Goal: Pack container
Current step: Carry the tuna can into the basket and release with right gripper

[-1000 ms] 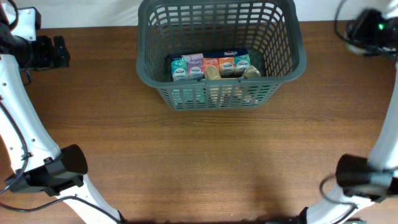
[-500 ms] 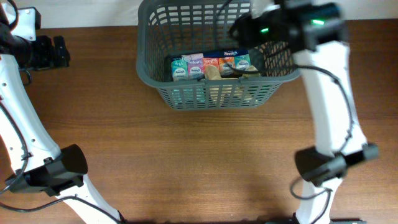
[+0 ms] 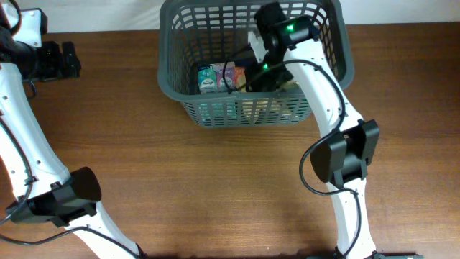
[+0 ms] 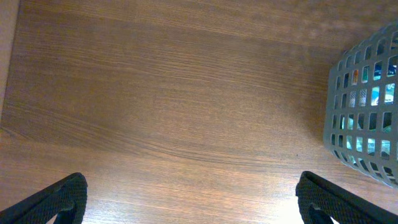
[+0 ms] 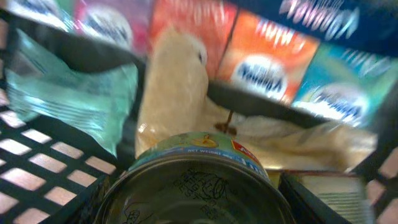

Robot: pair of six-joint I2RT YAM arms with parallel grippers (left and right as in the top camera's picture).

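The dark grey slotted basket (image 3: pixel 180 90) stands at the back middle of the table; its side also shows in the left wrist view (image 4: pixel 367 112). My right gripper (image 3: pixel 263 72) reaches down inside the basket. In the right wrist view it (image 5: pixel 199 208) is shut on a round tin can (image 5: pixel 193 177), held just above the contents. Below the can lie colourful cartons (image 5: pixel 261 56), a beige bag (image 5: pixel 174 93) and a teal packet (image 5: pixel 68 93). My left gripper (image 3: pixel 68 61) is open and empty at the far left, over bare wood (image 4: pixel 189 199).
A row of colourful cartons (image 3: pixel 215 78) lies along the basket's floor. A pale box (image 5: pixel 329 193) sits beside the can on the right. The right arm spans from the front edge up over the basket's right side. Brown wooden table (image 3: pixel 215 180) lies in front.
My right arm has swung from the far right back corner over the rim and down into the basket, now covering the right-hand cartons. The left arm has not moved.
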